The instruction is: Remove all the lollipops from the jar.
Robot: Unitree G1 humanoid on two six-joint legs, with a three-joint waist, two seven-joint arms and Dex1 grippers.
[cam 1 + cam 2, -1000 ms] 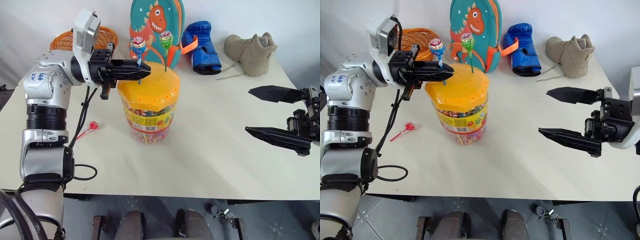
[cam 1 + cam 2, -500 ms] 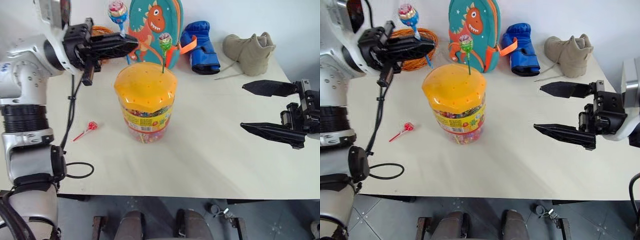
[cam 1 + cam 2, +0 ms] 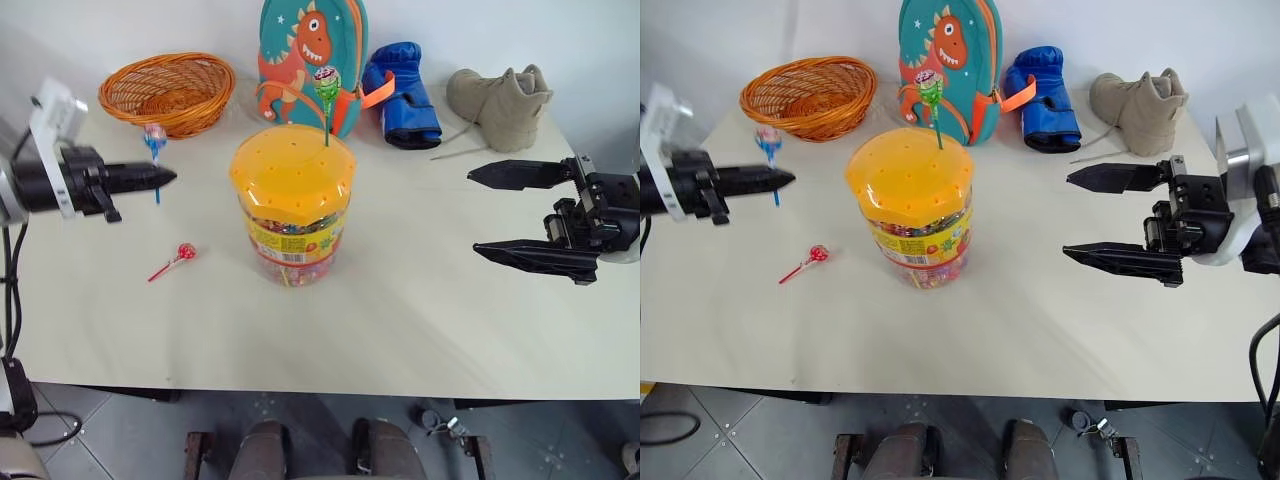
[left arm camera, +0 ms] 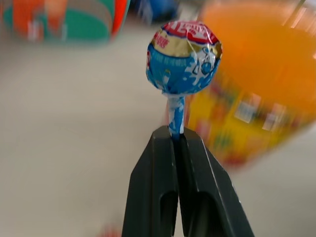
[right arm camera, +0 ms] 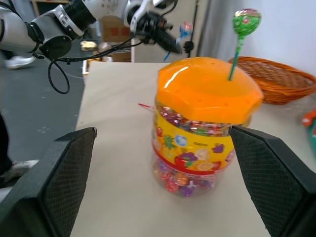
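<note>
table [image 3: 420, 330] pale, matte; basket [image 3: 167, 90], backpack [image 3: 312, 50] by white wall

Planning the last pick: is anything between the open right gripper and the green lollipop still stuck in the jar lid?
Nothing visible does. The right gripper, jaws open, hangs over bare table beside the jar. The green lollipop stands upright in the orange lid, with no other stick beside it. The left gripper holds the blue-and-white lollipop to the left of the jar.
</note>
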